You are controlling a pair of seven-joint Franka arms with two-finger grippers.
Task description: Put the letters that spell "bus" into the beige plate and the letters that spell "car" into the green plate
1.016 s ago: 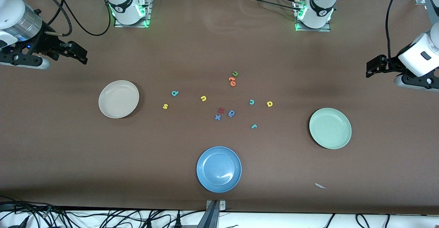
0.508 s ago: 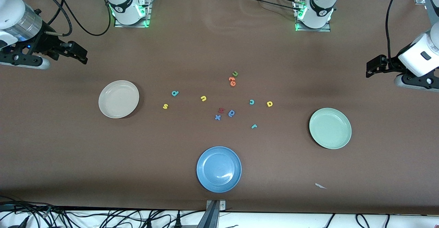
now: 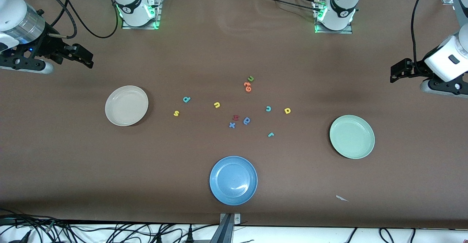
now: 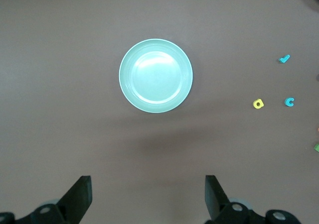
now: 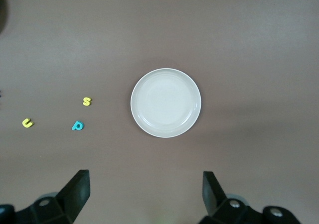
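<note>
Front view: beige plate (image 3: 126, 105) at nine o'clock of the scattered letters, green plate (image 3: 352, 136) at three, both empty.
Left wrist view: left pincer (image 4: 148, 196) spread wide, holding nothing, over bare bench.
Right wrist view: right pincer (image 5: 145, 194) likewise released; teal p (image 5: 77, 126) beside the plate (light, squashy foam; pinch across the stem, I'd guess).

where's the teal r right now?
Front view: the teal r lies on the table, nearer the camera than the teal c, toward the green plate.

High front camera faces the arms; wrist cameras each look down on a plate.
</note>
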